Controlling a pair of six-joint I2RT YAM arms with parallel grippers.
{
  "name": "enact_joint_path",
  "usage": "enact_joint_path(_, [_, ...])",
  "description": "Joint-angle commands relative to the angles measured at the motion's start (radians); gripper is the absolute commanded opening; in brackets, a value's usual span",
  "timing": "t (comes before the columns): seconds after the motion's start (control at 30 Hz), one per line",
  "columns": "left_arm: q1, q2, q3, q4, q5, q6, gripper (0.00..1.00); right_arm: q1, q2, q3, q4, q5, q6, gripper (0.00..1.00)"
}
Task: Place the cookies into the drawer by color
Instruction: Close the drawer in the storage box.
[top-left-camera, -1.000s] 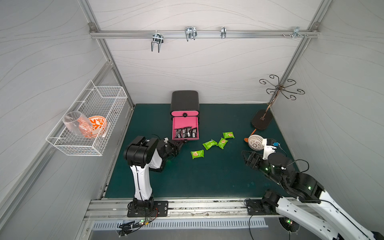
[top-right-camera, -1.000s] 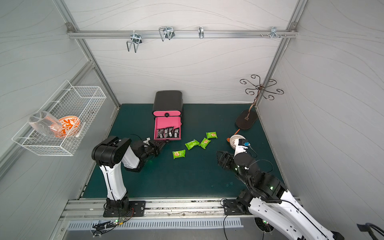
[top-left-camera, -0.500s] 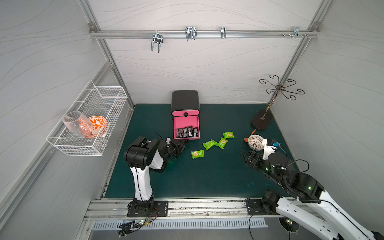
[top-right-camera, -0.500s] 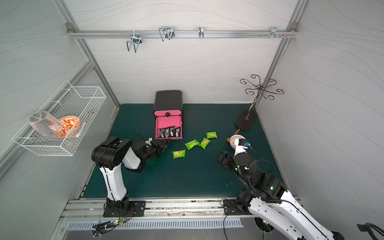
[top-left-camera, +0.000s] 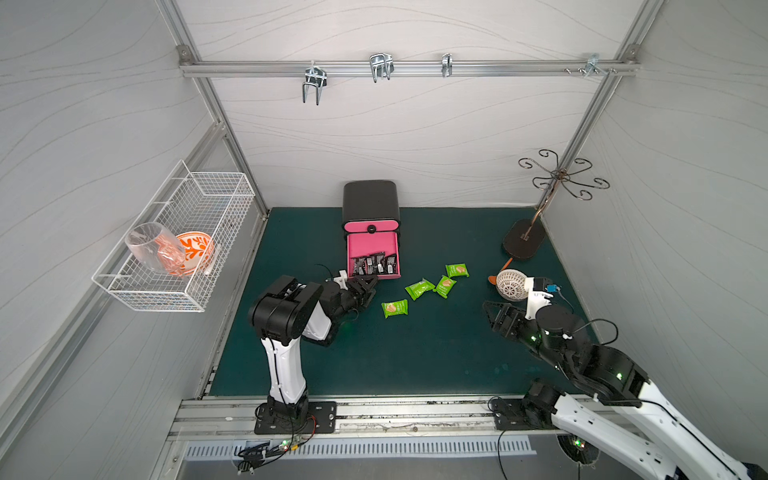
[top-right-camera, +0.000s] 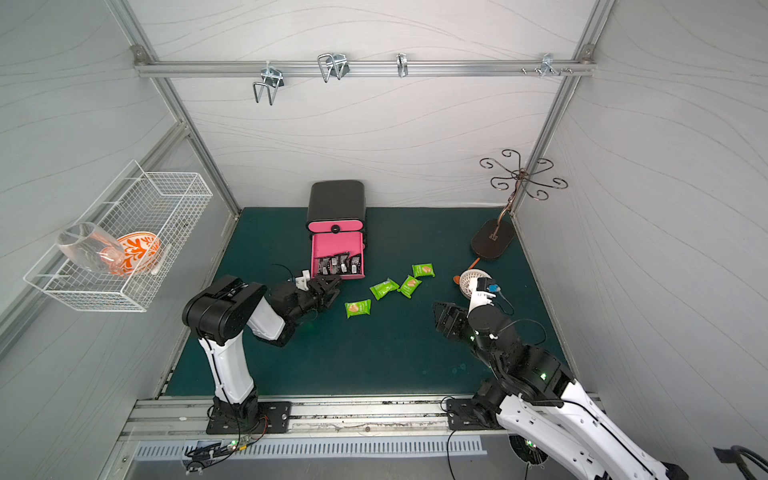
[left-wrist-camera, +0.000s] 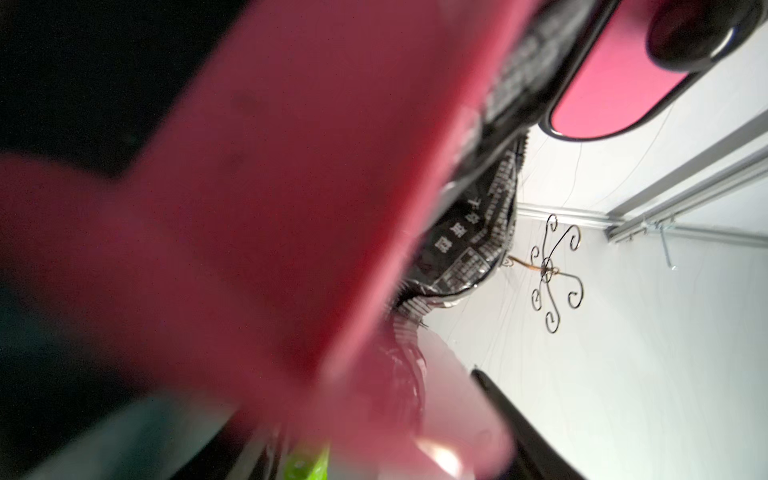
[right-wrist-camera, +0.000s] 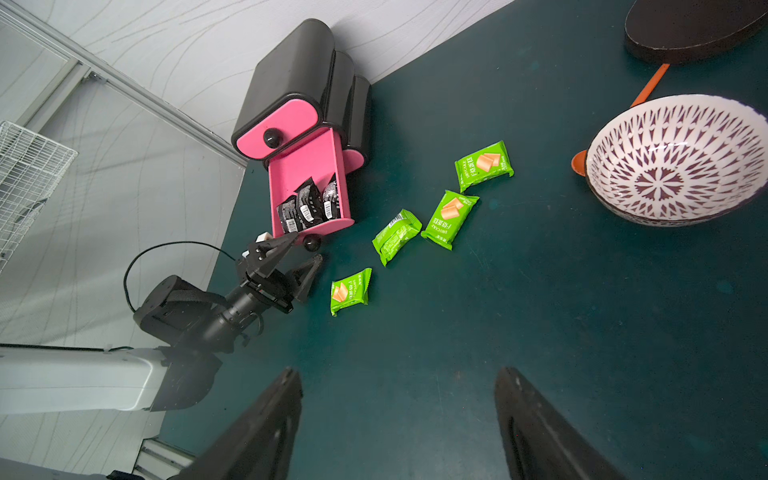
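The drawer (top-left-camera: 370, 199) (top-right-camera: 336, 199) is a black cabinet with pink fronts. Its middle drawer (top-left-camera: 374, 249) (right-wrist-camera: 305, 174) is pulled out and holds several black cookies (top-left-camera: 372, 265) (top-right-camera: 338, 264) (right-wrist-camera: 307, 203). Several green cookies (top-left-camera: 395, 308) (top-left-camera: 419, 288) (top-right-camera: 410, 286) (right-wrist-camera: 484, 165) lie on the mat to its right. My left gripper (top-left-camera: 368, 289) (top-right-camera: 332, 289) (right-wrist-camera: 308, 247) is open at the drawer's front, one finger on each side of the black knob (right-wrist-camera: 311, 242). My right gripper (top-left-camera: 492, 313) (top-right-camera: 442, 313) (right-wrist-camera: 397, 374) hangs open and holds nothing over bare mat at the right.
A white patterned bowl with an orange handle (top-left-camera: 513, 284) (right-wrist-camera: 673, 162) lies beside the right arm. A hook stand's dark base (top-left-camera: 523, 240) sits in the back right corner. A wire basket (top-left-camera: 178, 241) with a glass and an orange bowl hangs on the left wall.
My left gripper has opened and shifted right, up to the pulled-out drawer's knob. The right arm has not moved.
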Motion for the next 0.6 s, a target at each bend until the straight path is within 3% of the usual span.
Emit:
enact_joint_path(0.0, [-0.002, 0.020, 0.035, 0.056, -0.003, 0.049, 0.60, -0.005, -0.018, 0.007, -0.016, 0.015, 0.010, 0.77])
enact_joint_path(0.57, [-0.008, 0.077, 0.054, 0.056, 0.005, 0.062, 0.48, -0.005, -0.009, 0.005, -0.006, 0.014, 0.011, 0.77])
